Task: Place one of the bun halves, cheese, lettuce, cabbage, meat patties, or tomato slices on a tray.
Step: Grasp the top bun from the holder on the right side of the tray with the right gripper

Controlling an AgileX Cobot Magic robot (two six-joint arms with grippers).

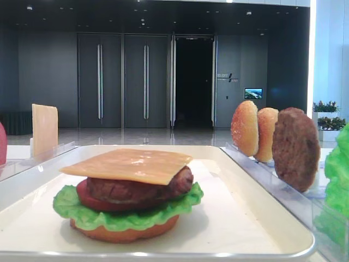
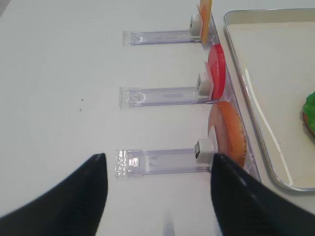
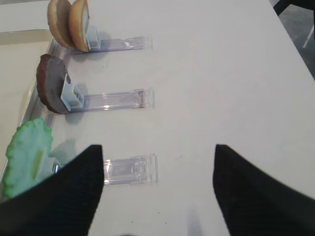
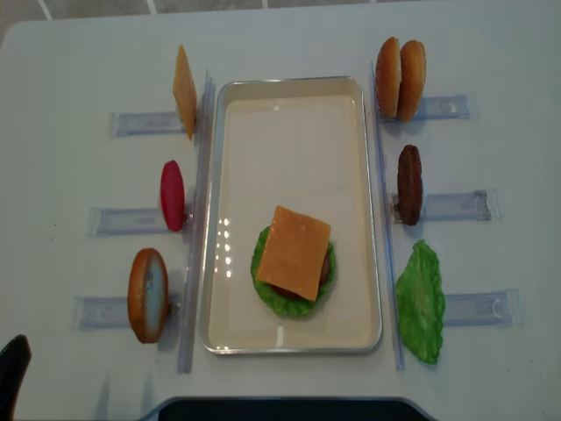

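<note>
The cream tray (image 4: pixel 215 219) holds a stack topped by a cheese slice (image 4: pixel 294 252) over patty, tomato, lettuce (image 1: pixel 82 210) and a bottom bun. In the right racks stand two speckled bun halves (image 4: pixel 400 79), a meat patty (image 4: pixel 409 184) and a lettuce leaf (image 4: pixel 421 303). The left racks carry cheese (image 4: pixel 184 90), a tomato slice (image 4: pixel 173 195) and an orange-brown bun piece (image 4: pixel 147 295). Cabbage is out of view. My left gripper (image 2: pixel 158 156) hangs open and empty over the bun piece's rack. My right gripper (image 3: pixel 157 146) is open and empty beside the lettuce (image 3: pixel 27 155).
Clear plastic racks (image 4: pixel 456 206) lie on both sides of the tray, their long arms pointing outward on the white table. Clear strips (image 4: pixel 197 219) run along the tray's long sides. The table's near edge (image 4: pixel 280 408) is white.
</note>
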